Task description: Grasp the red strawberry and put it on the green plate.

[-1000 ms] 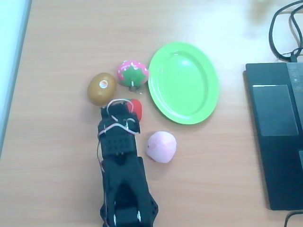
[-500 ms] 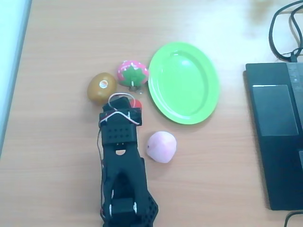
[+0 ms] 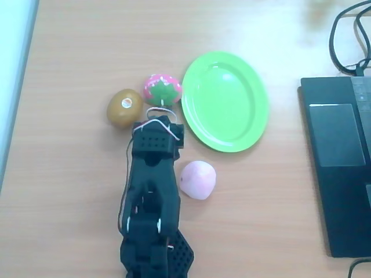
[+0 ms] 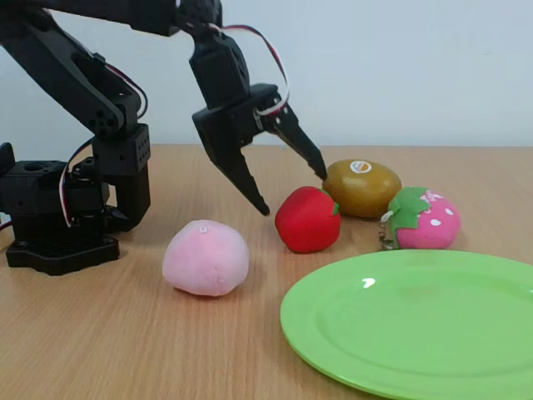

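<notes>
The red strawberry (image 4: 307,219) sits on the wooden table (image 4: 100,333), just below and between the spread fingertips of the gripper (image 4: 293,193). In the fixed view one black finger (image 4: 246,179) points down to the table just left of the fruit, its tip level with the fruit's upper left side, while the other finger (image 4: 301,143) reaches out above and behind it toward the brown kiwi (image 4: 361,187). The jaws stand wide apart and hold nothing; neither finger clearly touches the strawberry. A dark green leaf patch shows on the fruit's right side.

In the overhead view the gripper (image 3: 160,124) hangs over the strawberry and hides it from above. The kiwi (image 3: 124,108) lies just up and to the left of the gripper head there, and the pink dotted strawberry (image 3: 162,90) with its green star top lies just above it, a small metal ring trailing toward the gripper.

The pale pink round fruit (image 3: 197,179) rests to the right of the arm's wrist in the overhead view, close beside it but apart. In the fixed view it lies in front of and below the gripper (image 4: 205,258).

The green plate (image 3: 225,101) lies to the right of the gripper in the overhead view, its near rim close to the gripper head. Nothing lies on it.

Farther right, well apart, a dark laptop (image 3: 339,162) sits at the table edge with black cables (image 3: 348,35) above it.
</notes>
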You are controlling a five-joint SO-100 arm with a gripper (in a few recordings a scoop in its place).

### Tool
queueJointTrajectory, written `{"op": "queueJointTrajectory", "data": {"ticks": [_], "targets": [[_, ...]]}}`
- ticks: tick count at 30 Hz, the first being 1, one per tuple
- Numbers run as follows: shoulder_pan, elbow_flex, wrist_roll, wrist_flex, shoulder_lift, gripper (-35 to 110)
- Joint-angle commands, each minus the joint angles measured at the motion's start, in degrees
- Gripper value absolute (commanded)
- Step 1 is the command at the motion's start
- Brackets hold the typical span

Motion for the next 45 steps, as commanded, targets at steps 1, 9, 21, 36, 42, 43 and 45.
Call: {"op": "queueJointTrajectory", "data": {"ticks": [1, 9, 21, 36, 42, 43, 45], "targets": [[1.4, -0.2, -1.2, -4.1, -1.6, 38], [1.9, 3.7, -1.2, -13.4, -6.4, 38], [1.8, 11.7, -1.2, -19.8, -6.5, 37], [1.8, 14.4, -1.1, -20.8, -4.1, 31], [0.7, 14.9, -0.6, -20.8, -3.0, 15], [0.7, 15.0, -0.2, -20.9, -2.7, 15], [0.8, 15.3, 0.2, -21.5, -2.3, 12]]}}
